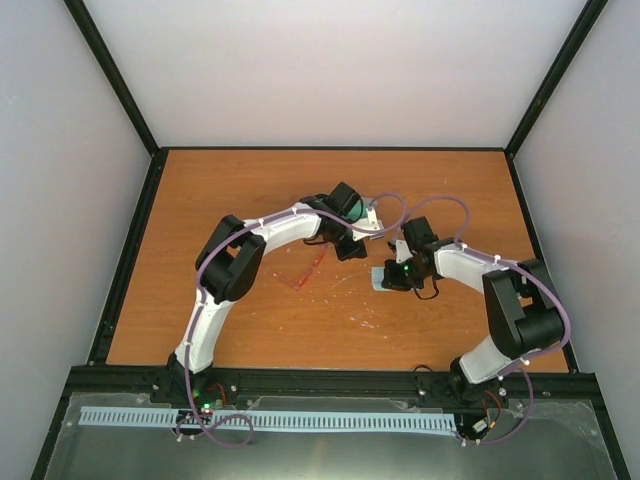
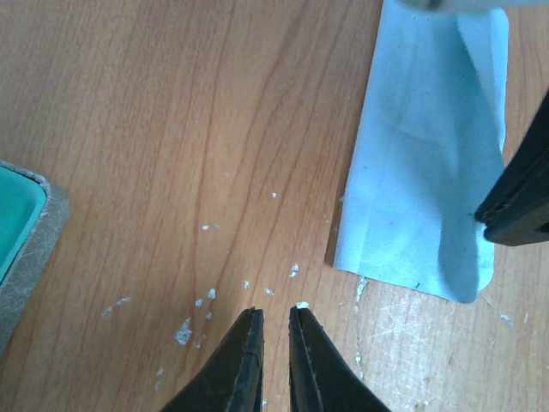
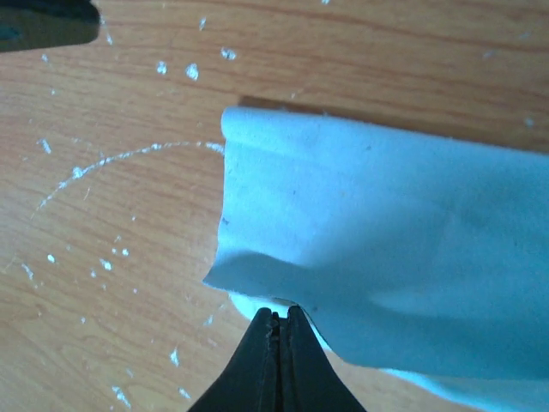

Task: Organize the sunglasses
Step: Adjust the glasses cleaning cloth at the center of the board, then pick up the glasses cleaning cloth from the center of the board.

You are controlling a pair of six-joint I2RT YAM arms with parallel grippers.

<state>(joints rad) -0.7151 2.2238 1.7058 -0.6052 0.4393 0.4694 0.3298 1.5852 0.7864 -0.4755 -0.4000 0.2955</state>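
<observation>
The sunglasses (image 1: 305, 272), a thin red-pink frame, lie on the table beside the left arm's forearm; neither wrist view shows them. The grey case (image 1: 366, 207) with green inside lies mostly under the left wrist; its corner shows in the left wrist view (image 2: 33, 245). The light blue cloth (image 1: 379, 277) lies folded on the table. My left gripper (image 2: 274, 312) hovers over bare wood just left of the cloth (image 2: 429, 172), jaws a narrow gap apart and empty. My right gripper (image 3: 280, 312) is shut on the near edge of the cloth (image 3: 377, 232), which is lifted there.
The wooden table (image 1: 250, 330) has white scuffs and specks. Black frame rails run along its left edge (image 1: 130, 250) and near edge (image 1: 330, 378). Grey walls close in the back and sides. The two wrists are close together near the table's middle.
</observation>
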